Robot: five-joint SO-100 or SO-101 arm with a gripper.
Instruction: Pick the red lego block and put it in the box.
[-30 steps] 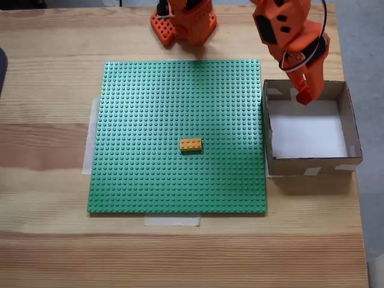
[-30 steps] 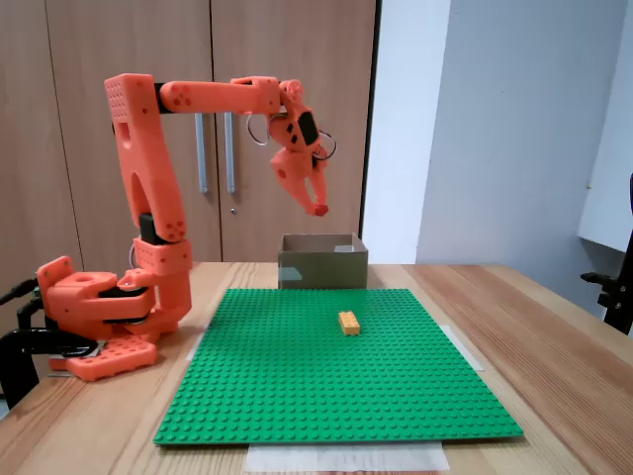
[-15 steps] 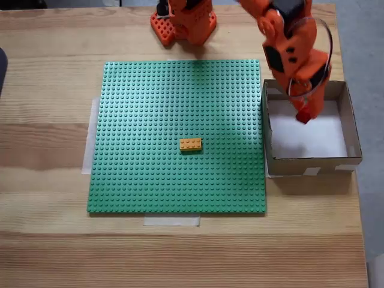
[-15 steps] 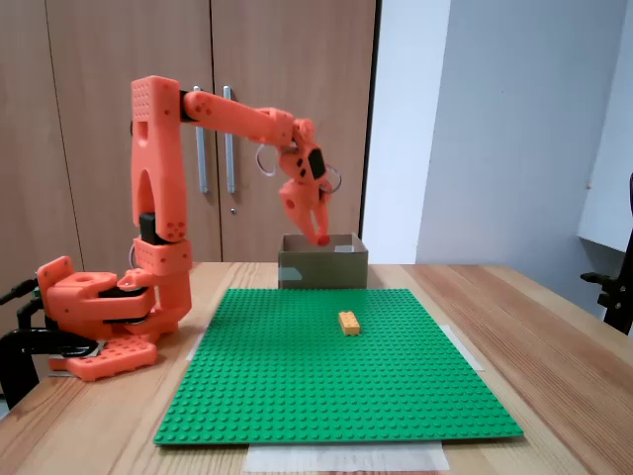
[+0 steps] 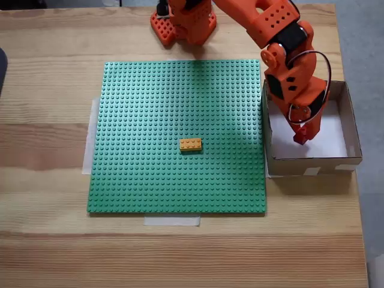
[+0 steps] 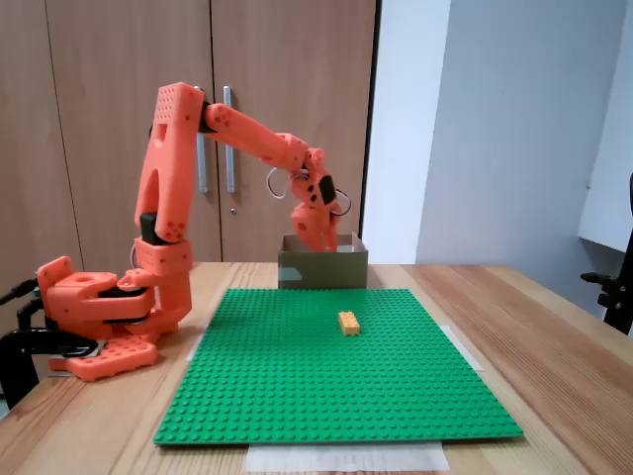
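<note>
the gripper [image 5: 302,135] hangs inside the box [image 5: 352,123], its jaws pinching the red lego block [image 5: 300,138] above the white bottom; in a fixed view from the side, the gripper [image 6: 321,242] dips behind the box [image 6: 322,269] wall; the yellow brick [image 5: 191,144] sits on the green baseplate [image 5: 150,108], well apart from the box.

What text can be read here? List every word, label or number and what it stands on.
None: no readable text on the orange arm, the box, the green baseplate, the yellow brick or the cabinet doors.
</note>
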